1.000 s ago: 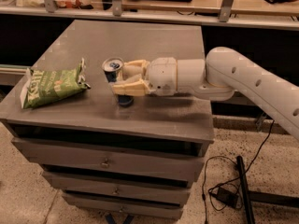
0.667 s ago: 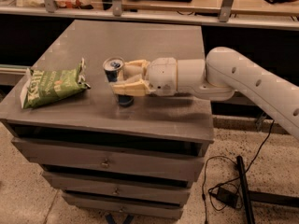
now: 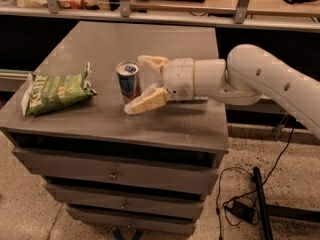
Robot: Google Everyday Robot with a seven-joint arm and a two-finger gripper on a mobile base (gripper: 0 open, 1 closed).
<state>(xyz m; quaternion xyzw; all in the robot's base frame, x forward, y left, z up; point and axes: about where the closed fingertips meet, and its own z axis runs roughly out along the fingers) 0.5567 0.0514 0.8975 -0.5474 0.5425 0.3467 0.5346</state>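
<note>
Nearest us, below the can (image 3: 128, 81), the drawers (image 3: 150, 166) of the cabinet (image 3: 175, 129) are all shut. A black cable (image 3: 240, 209) lies on the floor to the can's lower right. The can stands upright on the grey top, a little back from its near edge; we cannot tell what is in it. The gripper (image 3: 136, 84) reaches in from the can's right, its fingers (image 3: 147, 100) spread apart, one before the can and one behind. Left of the can, apart from it, a green chip bag (image 3: 55, 89) lies near the left edge. Behind the can the top runs on to a railed shelf (image 3: 200, 18).
</note>
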